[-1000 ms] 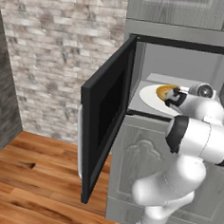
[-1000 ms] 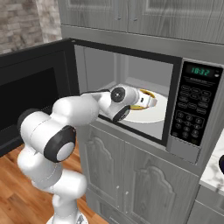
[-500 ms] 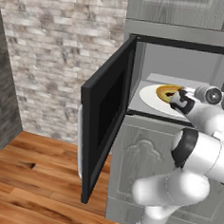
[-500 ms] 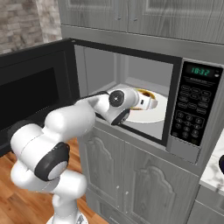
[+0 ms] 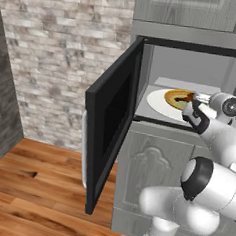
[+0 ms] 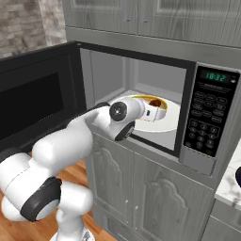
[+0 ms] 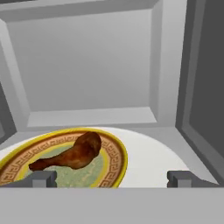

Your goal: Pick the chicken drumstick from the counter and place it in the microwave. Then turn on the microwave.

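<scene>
The tool (image 7: 112,178) is spread wide, holding nothing, inside the microwave (image 6: 188,94). One drumstick (image 7: 70,154) lies on one yellow-rimmed plate (image 7: 114,158) atop the white turntable (image 7: 148,157).

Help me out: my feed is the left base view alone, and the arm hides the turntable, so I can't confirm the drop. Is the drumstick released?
Observer: Yes. The hand view shows the drumstick lying free on a yellow-rimmed plate, the gripper open with its fingertips apart.
Operator: Is the plate on the turntable?
Observer: Yes, on its left part; bare white turntable shows to the right.
Operator: Is the microwave powered?
Observer: In the right base view the microwave shows green digits on its display.
</scene>
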Available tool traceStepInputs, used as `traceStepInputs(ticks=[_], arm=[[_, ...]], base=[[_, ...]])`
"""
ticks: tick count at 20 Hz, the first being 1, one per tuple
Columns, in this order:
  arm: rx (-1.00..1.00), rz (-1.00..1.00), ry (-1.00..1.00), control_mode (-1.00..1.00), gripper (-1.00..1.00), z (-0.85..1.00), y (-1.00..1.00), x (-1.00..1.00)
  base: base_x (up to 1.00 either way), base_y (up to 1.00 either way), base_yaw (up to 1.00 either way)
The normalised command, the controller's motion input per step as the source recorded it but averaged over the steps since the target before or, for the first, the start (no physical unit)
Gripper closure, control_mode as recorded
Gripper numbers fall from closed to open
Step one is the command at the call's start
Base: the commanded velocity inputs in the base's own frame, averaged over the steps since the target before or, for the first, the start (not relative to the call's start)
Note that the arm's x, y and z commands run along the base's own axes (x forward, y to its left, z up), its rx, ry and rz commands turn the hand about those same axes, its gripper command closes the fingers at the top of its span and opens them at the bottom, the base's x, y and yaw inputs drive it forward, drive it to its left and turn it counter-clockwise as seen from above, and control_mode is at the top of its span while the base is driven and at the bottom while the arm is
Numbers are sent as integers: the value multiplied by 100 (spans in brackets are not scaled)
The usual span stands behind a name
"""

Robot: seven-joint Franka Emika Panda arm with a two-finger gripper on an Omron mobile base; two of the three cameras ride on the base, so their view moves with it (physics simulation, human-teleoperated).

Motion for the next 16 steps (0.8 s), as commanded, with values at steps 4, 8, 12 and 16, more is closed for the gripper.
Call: traceStepInputs(ticks=[4, 8, 12, 16], arm=[[0, 1, -2, -100, -100, 13, 33, -32], [0, 3, -1, -100, -100, 12, 33, -39], [0, 3, 0, -100, -100, 9, 31, -45], [0, 2, -1, -100, -100, 14, 24, -38]], base=[[0, 0, 0], [0, 0, 0], [0, 0, 0], [0, 0, 0]])
